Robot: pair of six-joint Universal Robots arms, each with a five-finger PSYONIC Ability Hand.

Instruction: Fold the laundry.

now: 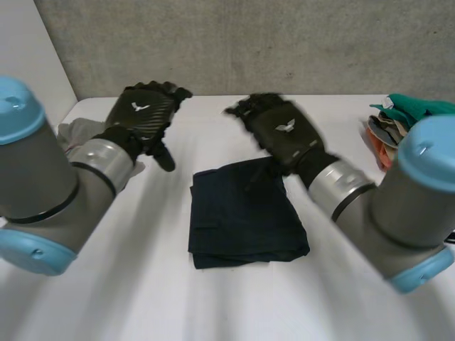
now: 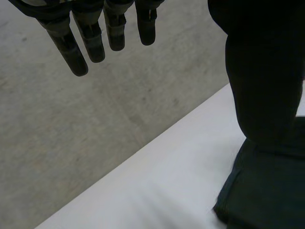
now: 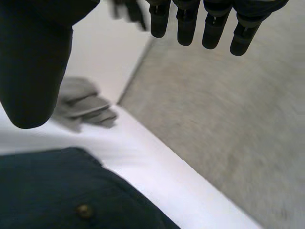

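A dark navy garment lay folded into a rough square in the middle of the white desk, flat, with its edges a little uneven. Neither hand touched it.

The left hand was raised over the desk, beyond the garment's far left corner and well apart from it. In the left wrist view its fingers hung straight and slightly spread, holding nothing, their tips towards the grey wall. Its thumb stuck out to the side, and a corner of the navy garment lay on the desk below the thumb, away from the fingertips.

The right hand was held in the air over the garment's far edge, near its right corner, palm down. In the right wrist view its fingers were likewise straight, side by side with small gaps, and empty. The garment lay under the palm, not at the fingertips, and a small round button showed on the cloth there.

A crumpled grey cloth lay near the desk's far left corner, behind the left arm. A pile of coloured clothes, teal on top, sat at the desk's far right edge.
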